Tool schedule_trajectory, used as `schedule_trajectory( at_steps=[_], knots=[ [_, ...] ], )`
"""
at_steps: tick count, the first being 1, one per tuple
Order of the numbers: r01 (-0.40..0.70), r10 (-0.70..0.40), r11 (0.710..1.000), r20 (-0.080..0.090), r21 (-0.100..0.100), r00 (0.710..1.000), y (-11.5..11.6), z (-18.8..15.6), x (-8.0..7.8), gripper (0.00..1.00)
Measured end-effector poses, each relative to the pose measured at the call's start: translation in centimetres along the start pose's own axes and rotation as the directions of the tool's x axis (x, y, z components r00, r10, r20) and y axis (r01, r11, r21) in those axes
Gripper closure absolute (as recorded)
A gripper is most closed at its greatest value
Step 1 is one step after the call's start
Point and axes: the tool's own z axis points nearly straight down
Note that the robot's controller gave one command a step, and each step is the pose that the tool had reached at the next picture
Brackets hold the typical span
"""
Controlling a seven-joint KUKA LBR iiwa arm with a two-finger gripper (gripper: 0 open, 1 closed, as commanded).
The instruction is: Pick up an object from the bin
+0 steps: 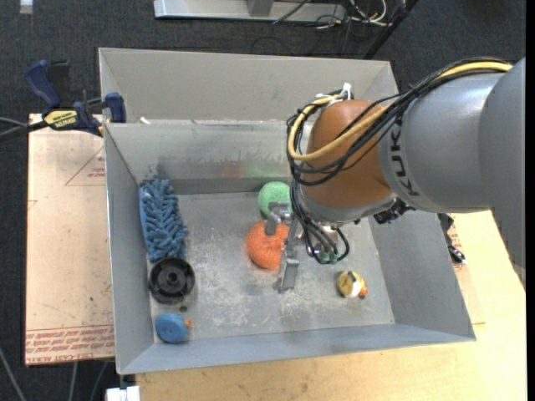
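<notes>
The pincer [282, 247] is seen lowered to the floor of the grey metal bin [226, 303], near its middle, and is spread wide. One finger is placed at the far side of an orange fuzzy ball [262, 249] and the other at its near side, with its tip set down on the bin floor. The ball is thus bracketed by the released fingers, on their left. Whether either finger is pressed against it cannot be told.

A pale green ball [272, 196] is found just behind the far finger, close to the orange one. A small yellow-and-white rounded toy [351, 285] is seen to the right of the pincer, apart from it. Along the left wall a long blue knobbly brush-like piece [163, 218], a black ribbed round disc [171, 279] and a small blue rounded lump [171, 329] are lined up, well apart from the pincer.

The bin floor is scuffed and dusted with pale marks. Beyond the bin, a dark carpeted floor [75, 15] and a tangle of cables [368, 2] are seen.
</notes>
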Motion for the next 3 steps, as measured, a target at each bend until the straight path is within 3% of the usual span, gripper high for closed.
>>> schedule_trajectory(
  at_steps=[1,2,3],
  knots=[
    [0.148,-0.148,0.989,-0.002,0.000,0.989,-0.2,5.4,-1.4,1.00],
    [0.148,-0.148,0.989,-0.002,0.000,0.989,-0.2,5.4,-1.4,1.00],
    [0.135,-0.135,0.991,0.010,-0.001,0.991,0.1,-13.0,-2.2,1.00]
  ],
)
